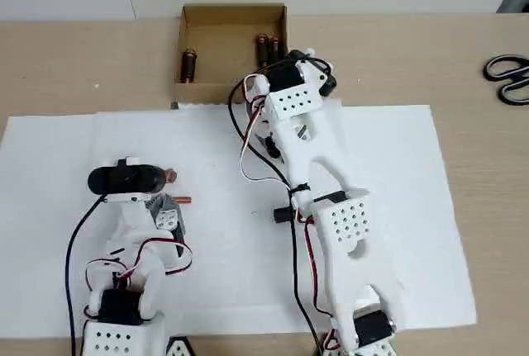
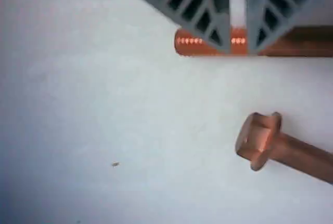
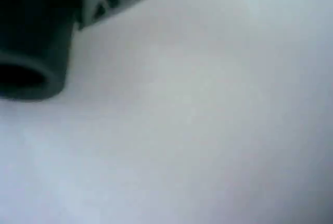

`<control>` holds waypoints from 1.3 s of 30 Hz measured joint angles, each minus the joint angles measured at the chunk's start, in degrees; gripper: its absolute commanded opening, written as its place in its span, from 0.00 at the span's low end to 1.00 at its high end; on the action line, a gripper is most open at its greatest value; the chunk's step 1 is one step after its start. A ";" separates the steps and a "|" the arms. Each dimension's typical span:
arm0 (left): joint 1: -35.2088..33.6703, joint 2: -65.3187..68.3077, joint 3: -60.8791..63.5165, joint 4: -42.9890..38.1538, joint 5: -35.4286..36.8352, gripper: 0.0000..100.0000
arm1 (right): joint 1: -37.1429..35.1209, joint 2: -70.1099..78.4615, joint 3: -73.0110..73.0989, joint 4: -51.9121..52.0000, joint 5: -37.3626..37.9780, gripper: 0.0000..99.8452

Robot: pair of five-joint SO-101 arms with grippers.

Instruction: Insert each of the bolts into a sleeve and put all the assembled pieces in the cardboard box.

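Your left gripper [image 2: 238, 41] sits over the sleeve [image 2: 191, 44], the jaws' hold impossible to tell; line the bolt [image 2: 260, 141] at its 5 o'clock squarely with the bore.

We see white plastic on both the left arm [image 1: 124, 290] and right arm [image 1: 335, 207], with perforated plates, black motors, red, black and white cables [image 1: 292, 249], a silver screw [image 1: 302, 131], and grey ribbed fingers [image 2: 200, 5] on the left gripper [image 2: 237, 31].
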 measured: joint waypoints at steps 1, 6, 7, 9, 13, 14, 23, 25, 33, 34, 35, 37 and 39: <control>0.00 0.00 0.00 0.00 0.00 0.01 | 0.00 0.00 0.00 0.00 0.00 0.12; 0.00 0.00 0.00 0.00 0.00 0.01 | 0.18 0.00 0.00 0.00 0.00 0.12; 0.00 0.00 0.00 0.00 0.00 0.01 | 0.18 0.00 0.00 0.00 0.00 0.12; 0.00 0.00 0.00 0.00 0.00 0.01 | 0.18 0.00 0.00 0.00 0.00 0.12; 0.00 0.00 0.00 0.00 0.00 0.01 | 0.35 0.00 0.00 0.00 0.00 0.00; 0.00 0.00 0.00 0.00 0.00 0.01 | 0.53 0.00 0.00 0.09 0.00 0.01; 0.00 0.00 0.00 0.00 0.00 0.01 | 1.14 -0.70 0.00 0.00 0.00 0.00; 0.00 0.00 0.00 0.00 0.00 0.01 | 1.14 -1.85 0.00 -0.09 0.18 0.00; 0.00 0.00 0.00 0.00 0.00 0.01 | 1.23 -10.81 0.97 2.64 8.62 0.00; 0.00 0.00 -0.09 0.00 0.00 0.01 | 1.23 -11.60 1.23 2.64 10.81 0.00; 0.00 0.00 -0.44 0.00 0.00 0.01 | 1.23 -12.66 1.85 2.64 13.10 0.00; 0.00 0.00 -2.20 0.00 0.00 0.01 | 1.23 -15.21 3.08 2.73 16.97 0.00; 0.00 0.00 -5.10 0.00 0.00 0.01 | 1.23 -18.02 4.75 2.73 20.31 0.00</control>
